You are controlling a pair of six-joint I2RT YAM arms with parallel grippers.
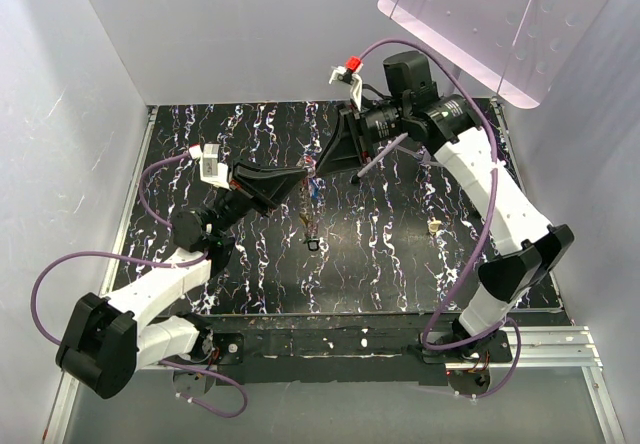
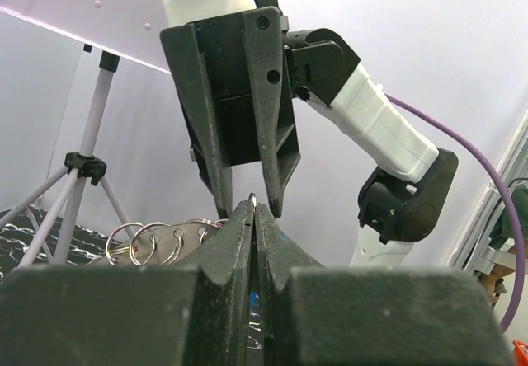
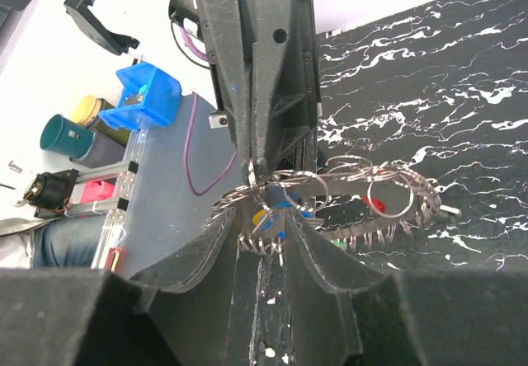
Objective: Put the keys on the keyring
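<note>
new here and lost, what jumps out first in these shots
Two black tools meet tip to tip above the marbled mat: the left tool is shut on the keyring, the right tool stands open around it. Grey keys with coloured caps fan out from the ring.

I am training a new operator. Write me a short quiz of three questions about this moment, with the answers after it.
1. True or false: the left gripper is open.
2. Where is the small beige lump? A) on the table, to the right of the keyring and apart from it; B) held in a gripper; C) hanging on the keyring.
3. Fill in: the jaws of the right gripper stand ___ (open or shut).

Key
1. False: the left gripper is shut on the keyring.
2. A
3. open
</note>
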